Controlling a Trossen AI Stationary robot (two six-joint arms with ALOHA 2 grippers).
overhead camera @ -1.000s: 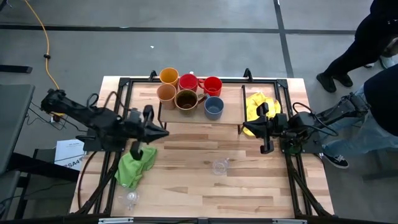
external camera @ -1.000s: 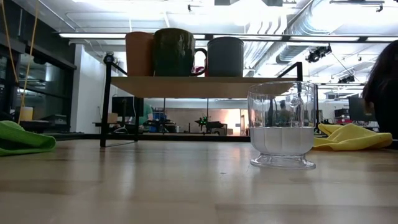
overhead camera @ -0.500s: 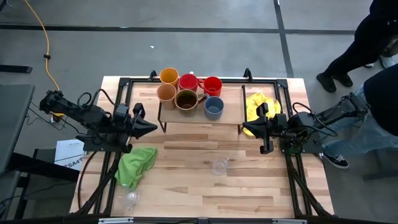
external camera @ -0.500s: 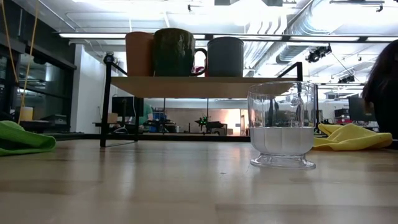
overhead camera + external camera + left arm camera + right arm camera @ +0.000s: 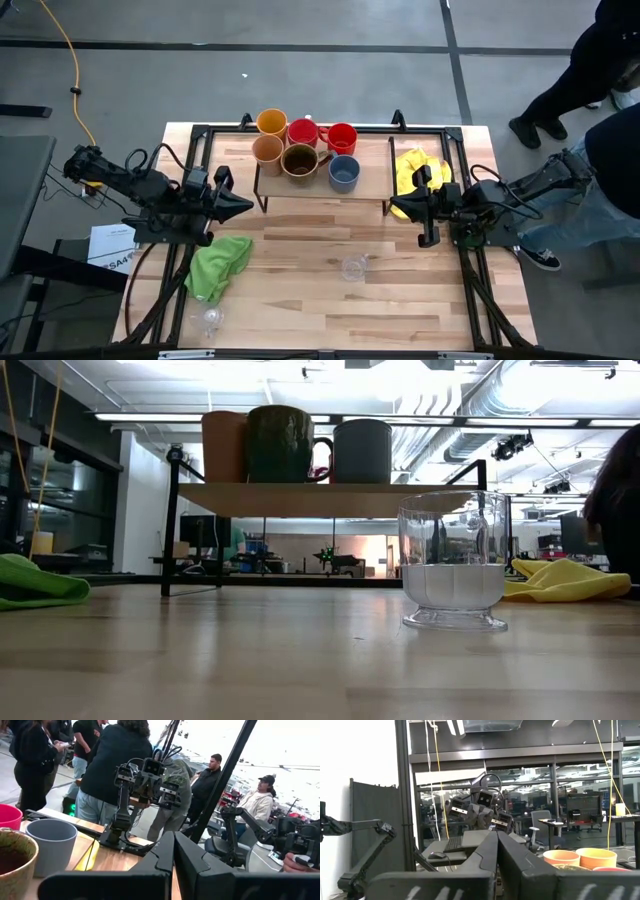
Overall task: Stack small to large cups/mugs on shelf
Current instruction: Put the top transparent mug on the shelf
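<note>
Six vessels already stand on the low light-wood shelf on thin black legs (image 5: 370,190) at the bench's far edge: a yellow-orange cup (image 5: 272,122), a tan cup (image 5: 267,149), two red mugs (image 5: 303,131) (image 5: 342,137), a brown glazed mug (image 5: 299,160) and a blue-grey mug (image 5: 344,173). Two are not yet there: a clear stemmed glass (image 5: 352,268) stands upright near the middle of the bench, and a second clear glass (image 5: 210,320) sits near the front-left corner, just beside the crumpled green cloth (image 5: 218,266). Both hands hold nothing and their fingers are pressed together: the left hand (image 5: 243,207) hovers by the left edge beside the shelf's left legs, the right hand (image 5: 396,209) by the right edge over the yellow cloth (image 5: 418,170). The likeliest trouble, I judge, is the glasses: their clear, smooth walls are hard to read and to grip, and a glancing finger could tip the stemmed one or roll it off the bench. The shelf's left half is crowded, so setting a glass down there risks knocking a mug. The corner glass could snag the green cloth. The bench is pale butcher-block wood (image 5: 300,300) in a black frame on grey concrete; people stand beyond the right side in an open workshop with other robot rigs.
</note>
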